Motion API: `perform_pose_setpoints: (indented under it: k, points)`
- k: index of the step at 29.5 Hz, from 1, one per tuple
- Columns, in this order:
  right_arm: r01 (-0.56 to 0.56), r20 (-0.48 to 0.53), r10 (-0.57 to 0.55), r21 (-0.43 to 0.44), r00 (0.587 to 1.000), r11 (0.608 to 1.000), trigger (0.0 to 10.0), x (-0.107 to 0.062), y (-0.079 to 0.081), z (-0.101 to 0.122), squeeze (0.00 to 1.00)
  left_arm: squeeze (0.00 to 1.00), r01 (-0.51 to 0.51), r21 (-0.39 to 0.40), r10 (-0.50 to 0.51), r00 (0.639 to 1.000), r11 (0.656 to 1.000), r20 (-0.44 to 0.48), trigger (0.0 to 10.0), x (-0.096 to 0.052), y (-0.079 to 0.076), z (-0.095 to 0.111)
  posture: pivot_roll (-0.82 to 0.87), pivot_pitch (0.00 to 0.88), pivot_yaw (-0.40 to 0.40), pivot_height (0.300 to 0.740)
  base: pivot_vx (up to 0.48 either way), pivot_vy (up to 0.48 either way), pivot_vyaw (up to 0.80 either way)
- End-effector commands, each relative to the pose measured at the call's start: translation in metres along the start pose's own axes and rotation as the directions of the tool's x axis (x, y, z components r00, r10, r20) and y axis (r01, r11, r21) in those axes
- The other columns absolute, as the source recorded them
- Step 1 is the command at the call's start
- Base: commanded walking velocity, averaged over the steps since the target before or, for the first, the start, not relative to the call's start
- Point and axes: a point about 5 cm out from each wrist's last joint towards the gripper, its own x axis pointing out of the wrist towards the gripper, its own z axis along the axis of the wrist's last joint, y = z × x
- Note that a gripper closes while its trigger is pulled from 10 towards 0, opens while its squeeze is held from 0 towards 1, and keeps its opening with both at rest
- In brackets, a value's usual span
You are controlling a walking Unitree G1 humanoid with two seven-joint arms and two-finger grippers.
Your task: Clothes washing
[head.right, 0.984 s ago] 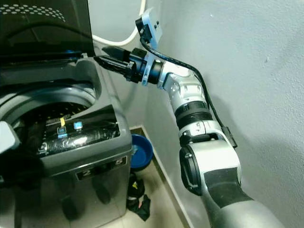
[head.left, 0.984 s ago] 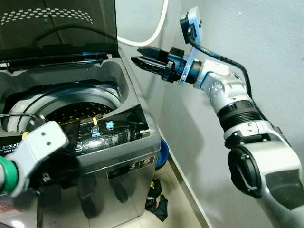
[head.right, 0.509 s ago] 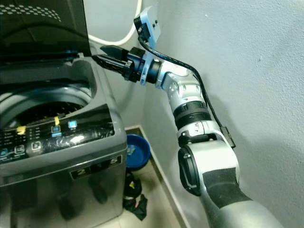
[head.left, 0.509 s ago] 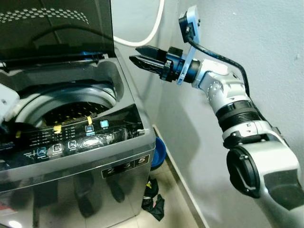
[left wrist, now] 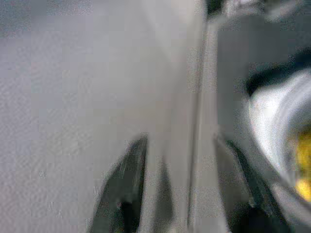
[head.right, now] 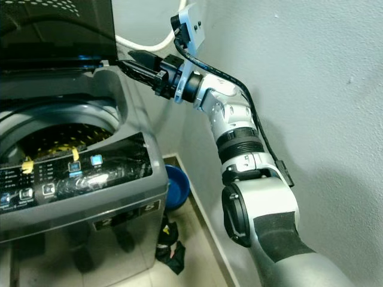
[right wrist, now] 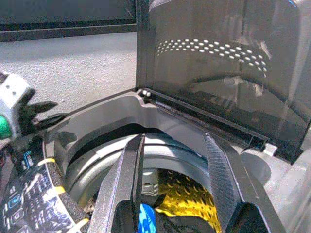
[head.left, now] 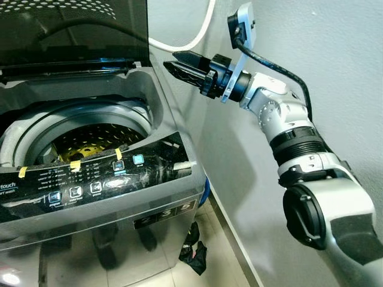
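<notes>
My right gripper [head.left: 173,63] hovers, fingers apart and empty, beside the lid's [head.left: 72,30] right edge. Lid stands upright over the washing machine [head.left: 149,197]; looks rigid, light, glossy-slick; I'd push its top edge. Left fingers apart

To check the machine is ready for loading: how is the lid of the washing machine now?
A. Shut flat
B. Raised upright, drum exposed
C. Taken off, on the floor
B: the dark lid stands upright behind the open drum of the washing machine.

Washer [head.left: 119,197] left; basin [head.right: 176,186], perhaps cloth [head.right: 169,254], on floor right.
</notes>
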Motion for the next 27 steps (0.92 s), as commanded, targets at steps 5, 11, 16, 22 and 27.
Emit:
perform_pose_setpoints:
  k: [5,11,16,22,27]
  points:
    - [0.012,0.023,-0.012,0.014,1.0,1.0,10.0,0.0,0.0,-0.001,0.0,0.0,0.111,-0.11,-0.116,0.993,0.988,-0.033,10.0,-0.015,-0.047,-0.041,0.12,0.007,-0.069,0.74,0.0,0.0,0.0]
    - [0.021,0.042,-0.022,0.029,0.999,0.999,10.0,0.0,0.0,0.0,0.0,0.0,0.128,-0.215,-0.108,0.989,0.968,0.104,10.0,-0.024,-0.07,-0.031,0.11,0.008,-0.069,0.74,0.0,0.0,0.0]
    - [0.027,0.06,-0.029,0.039,0.998,0.999,10.0,0.0,0.0,0.001,0.0,0.0,0.124,-0.289,-0.101,0.99,0.949,0.093,10.0,-0.033,-0.079,-0.037,0.11,0.008,-0.066,0.74,0.0,0.0,0.0]
    - [0.029,0.079,-0.033,0.047,0.996,0.998,10.0,0.001,0.0,0.003,0.0,0.0,0.244,-0.292,-0.242,0.969,0.925,0.045,10.0,-0.051,-0.121,-0.053,0.11,0.01,-0.063,0.74,0.0,0.0,0.0]
    - [0.026,0.096,-0.031,0.061,0.995,0.998,10.0,0.002,0.002,0.004,0.0,0.0,0.469,-0.154,-0.432,0.874,0.87,0.222,10.0,-0.054,-0.157,-0.012,0.11,0.012,-0.071,0.74,0.0,0.0,0.0]
